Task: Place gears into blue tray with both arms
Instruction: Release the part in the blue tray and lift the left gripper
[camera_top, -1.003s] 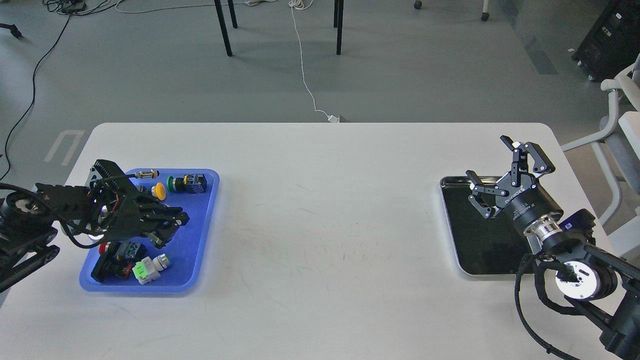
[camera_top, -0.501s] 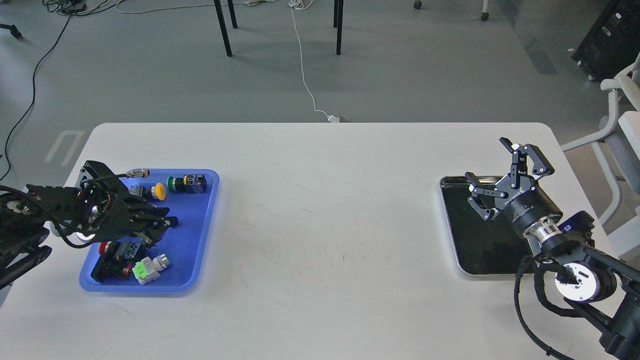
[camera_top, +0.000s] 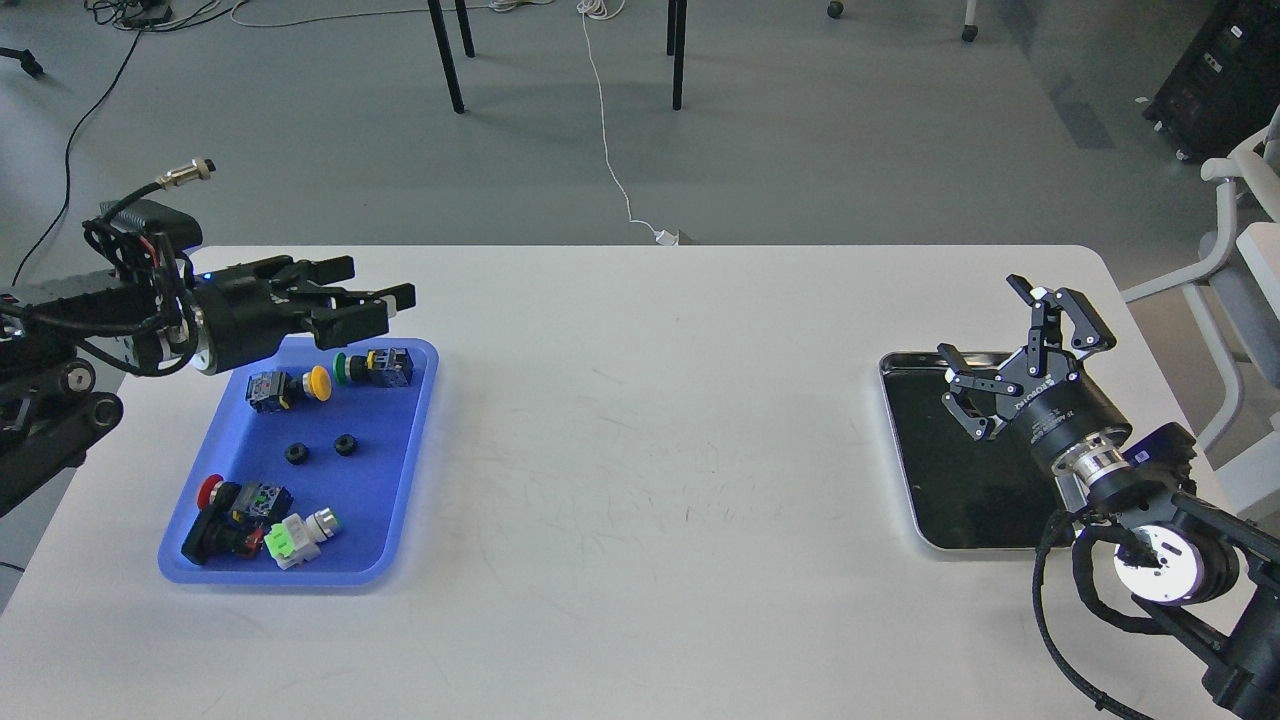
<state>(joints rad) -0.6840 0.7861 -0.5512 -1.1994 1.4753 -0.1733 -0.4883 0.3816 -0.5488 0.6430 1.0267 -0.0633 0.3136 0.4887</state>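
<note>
Two black gears (camera_top: 296, 453) (camera_top: 346, 444) lie side by side in the middle of the blue tray (camera_top: 390, 520) at the table's left. My left gripper (camera_top: 378, 296) hovers above the tray's far edge, pointing right, open and empty. At the right, my right gripper (camera_top: 990, 335) stands open and empty over the far end of the metal tray (camera_top: 935, 480).
Coloured push-button switches share the blue tray: yellow (camera_top: 285, 387) and green (camera_top: 375, 366) ones at the far end, red (camera_top: 232, 510) and white-green (camera_top: 300, 537) ones at the near end. A chair (camera_top: 1245, 250) stands beyond the table's right edge.
My left gripper has risen out of the blue tray and moved toward its far edge, uncovering two gears on the tray floor. The right gripper barely shifted.
</note>
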